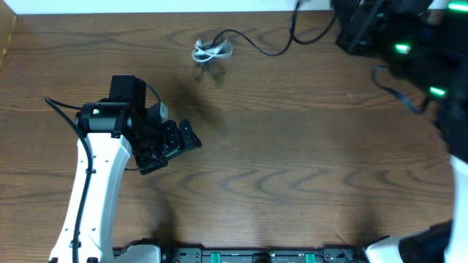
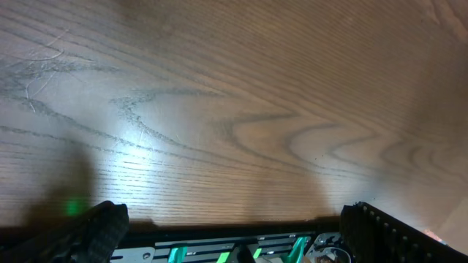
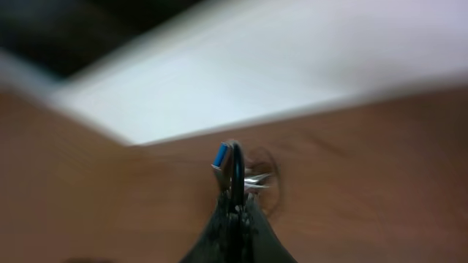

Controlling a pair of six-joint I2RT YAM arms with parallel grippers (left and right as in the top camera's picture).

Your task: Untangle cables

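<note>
Nearest the robot's base, the left gripper (image 1: 178,144) is hovering over bare boards of the brown wood-grain table (image 1: 292,183), its jaws standing wide and holding nothing; its wrist view is showing the robot's metal base rail between the two fingers, with wood beyond. Farther out, toward the table's back edge, the thin white cable (image 1: 212,51) is lying bunched in a small coil. The thin black cable (image 1: 252,44) is trailing out of that coil, curving right and then running up toward the far corner. There the right gripper (image 3: 234,212) is showing only as a blur from overhead; in its own view the jaws are pressing together and appear to be pinching the black cable just behind its small blue-tipped plug (image 3: 221,156). The work is looking partly done: the black line is mostly drawn out, but whether it is free of the white coil cannot be told, and the coil itself is waiting to be spread.
</note>
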